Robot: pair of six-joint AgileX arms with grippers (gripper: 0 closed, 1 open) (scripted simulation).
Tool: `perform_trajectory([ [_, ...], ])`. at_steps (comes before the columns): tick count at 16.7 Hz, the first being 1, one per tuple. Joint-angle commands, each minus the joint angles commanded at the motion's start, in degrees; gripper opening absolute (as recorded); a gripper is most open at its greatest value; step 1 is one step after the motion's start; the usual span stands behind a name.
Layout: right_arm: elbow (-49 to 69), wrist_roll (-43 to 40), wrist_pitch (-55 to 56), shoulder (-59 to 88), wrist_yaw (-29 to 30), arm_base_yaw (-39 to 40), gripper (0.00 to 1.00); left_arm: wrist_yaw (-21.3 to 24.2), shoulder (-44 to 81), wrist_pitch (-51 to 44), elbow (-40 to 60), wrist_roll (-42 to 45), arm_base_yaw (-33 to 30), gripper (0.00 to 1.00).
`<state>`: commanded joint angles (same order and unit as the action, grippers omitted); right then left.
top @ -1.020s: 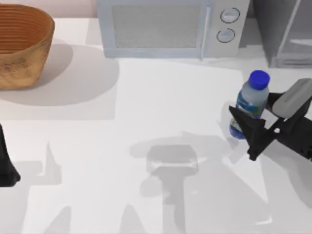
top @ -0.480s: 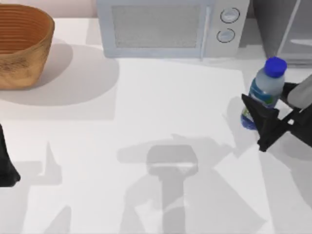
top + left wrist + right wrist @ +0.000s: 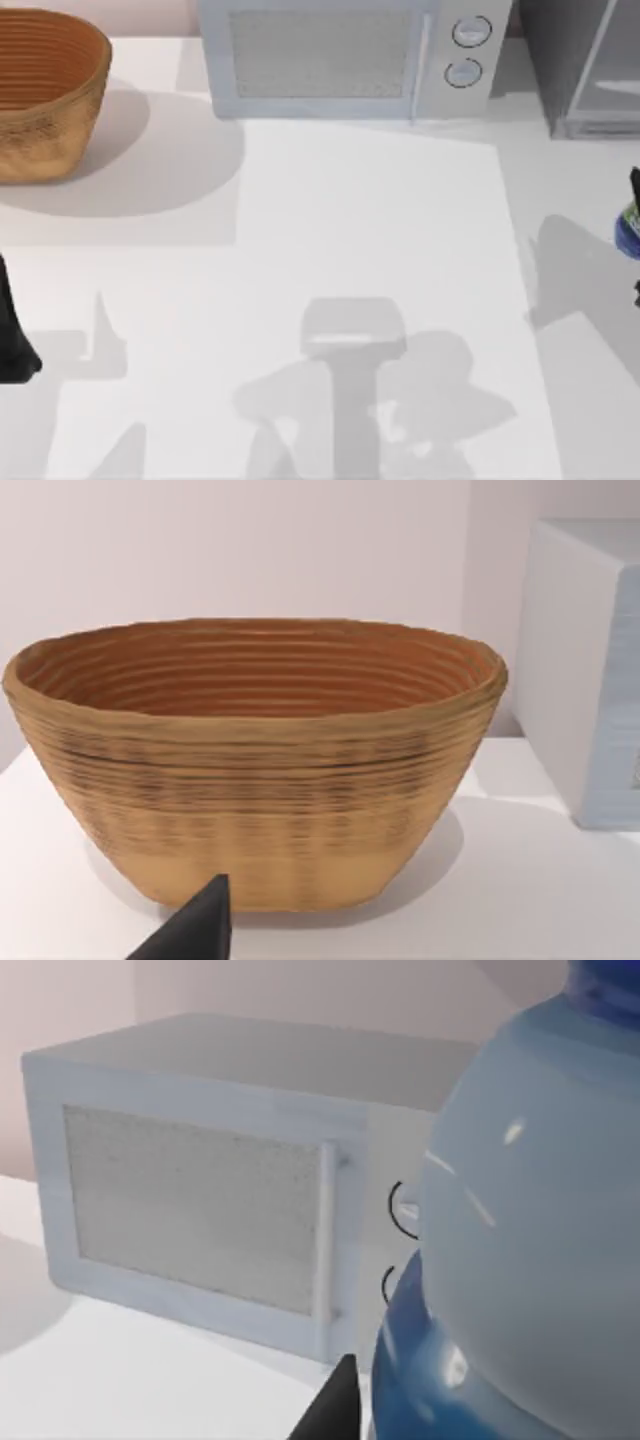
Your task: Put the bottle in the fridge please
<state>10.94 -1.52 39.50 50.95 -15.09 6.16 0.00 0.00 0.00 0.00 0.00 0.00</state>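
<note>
At the top view's right edge only a sliver of the bottle (image 3: 628, 230) shows, its blue-and-green label between dark parts of my right gripper (image 3: 637, 240). In the right wrist view the bottle (image 3: 530, 1260) looms very close, clear body above a blue band, with one dark fingertip (image 3: 335, 1410) beside it; the gripper is shut on the bottle. The fridge (image 3: 590, 70) stands at the back right corner, a grey cabinet with a pale frame, farther back than the bottle. My left gripper (image 3: 15, 340) stays parked at the left edge.
A white microwave (image 3: 350, 55) with two round knobs stands at the back middle, left of the fridge. A woven basket (image 3: 45, 90) sits at the back left, and the left wrist view faces the basket (image 3: 255, 760) head-on.
My right gripper has carried the bottle to the right, from beside the microwave's right end to the table's right edge. The left arm has not moved.
</note>
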Motion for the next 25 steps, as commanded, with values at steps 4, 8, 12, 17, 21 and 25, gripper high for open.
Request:
perform_trajectory([
  [4, -4.85, 0.61, -16.98, -23.75, 6.53, -2.75, 0.01, 0.00, 0.00, 0.00, 0.00, 0.00, 0.00, 1.00],
  [8, -8.68, 1.13, -31.07, -41.74, 11.81, -4.88, 0.01, 0.00, 0.00, 0.00, 0.00, 0.00, 0.00, 1.00],
  [12, -10.78, 1.49, -38.87, -50.30, 14.84, -6.07, 0.01, 0.00, 0.00, 0.00, 0.00, 0.00, 0.00, 1.00],
  [17, -10.87, 1.60, -39.40, -50.69, 14.98, -5.95, 0.01, 0.00, 0.00, 0.00, 0.00, 0.00, 0.00, 1.00],
  [21, -8.33, 1.75, -36.51, -47.11, 14.16, -6.46, 0.01, 0.00, 0.00, 0.00, 0.00, 0.00, 0.00, 1.00],
  [25, -0.32, 2.00, -27.31, -33.82, 12.01, -8.69, 0.01, 0.00, 0.00, 0.00, 0.00, 0.00, 0.00, 1.00],
])
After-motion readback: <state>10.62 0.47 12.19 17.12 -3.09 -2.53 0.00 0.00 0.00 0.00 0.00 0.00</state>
